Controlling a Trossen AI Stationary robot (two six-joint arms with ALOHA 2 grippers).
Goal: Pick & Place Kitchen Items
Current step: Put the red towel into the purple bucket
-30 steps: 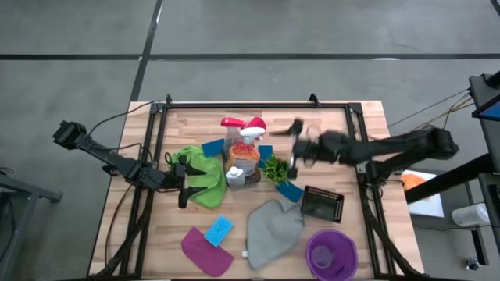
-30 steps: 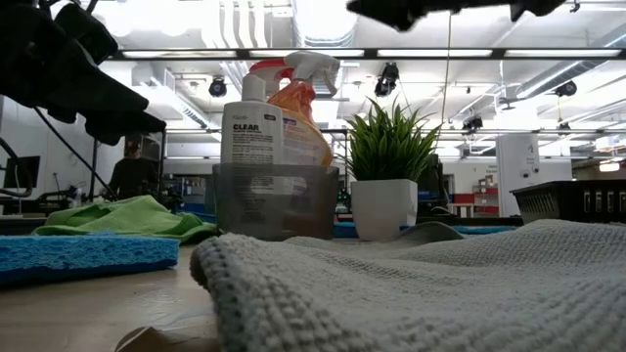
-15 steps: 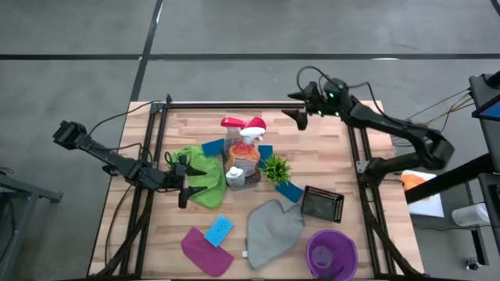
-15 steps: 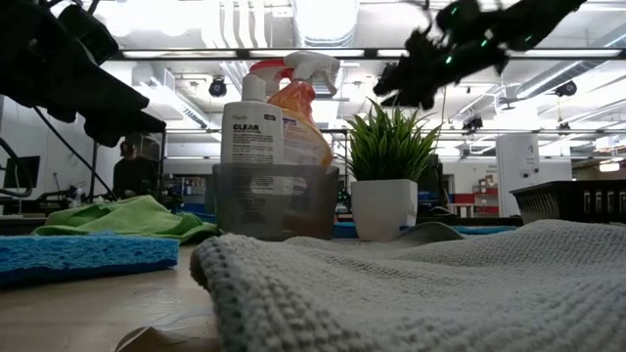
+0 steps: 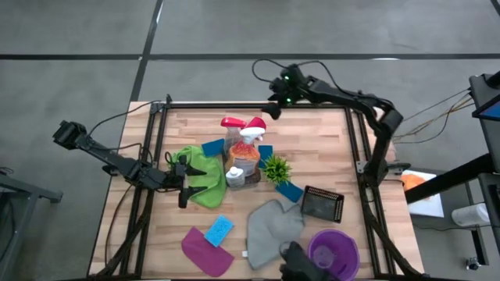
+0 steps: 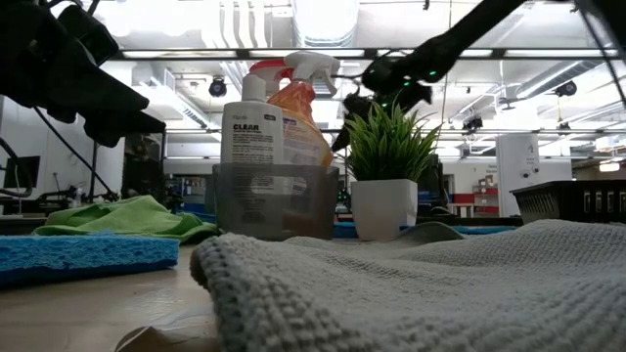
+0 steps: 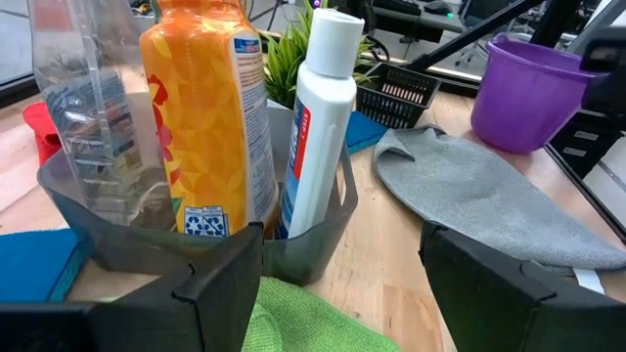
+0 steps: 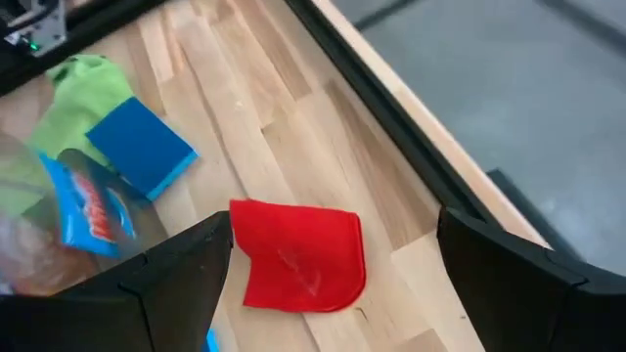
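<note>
A grey bin (image 5: 242, 170) in the middle of the table holds an orange spray bottle (image 7: 210, 117), a clear bottle (image 7: 83, 108) and a white bottle (image 7: 318, 117). A green cloth (image 5: 201, 178) lies to its left. My left gripper (image 5: 184, 179) hovers open over this cloth, facing the bin (image 7: 342, 293). My right gripper (image 5: 275, 109) is open and empty above the table's far edge, and it shows open in its wrist view (image 8: 337, 293). A red flat piece (image 8: 298, 256) lies below it. Blue sponges (image 5: 219, 230) (image 5: 212, 147), a grey cloth (image 5: 273, 228), a magenta cloth (image 5: 205, 250) and a purple cup (image 5: 332, 254) lie around.
A small green plant (image 5: 275, 168) stands right of the bin. A black wire basket (image 5: 322, 204) sits at the right, with a blue sponge (image 5: 289, 190) beside it. The black frame rail (image 5: 234, 104) runs along the far edge. Bare wood (image 5: 328, 144) shows at the far right.
My right gripper has swung from above the plant toward the table's far edge, then toward the left along that edge. It has stayed empty.
</note>
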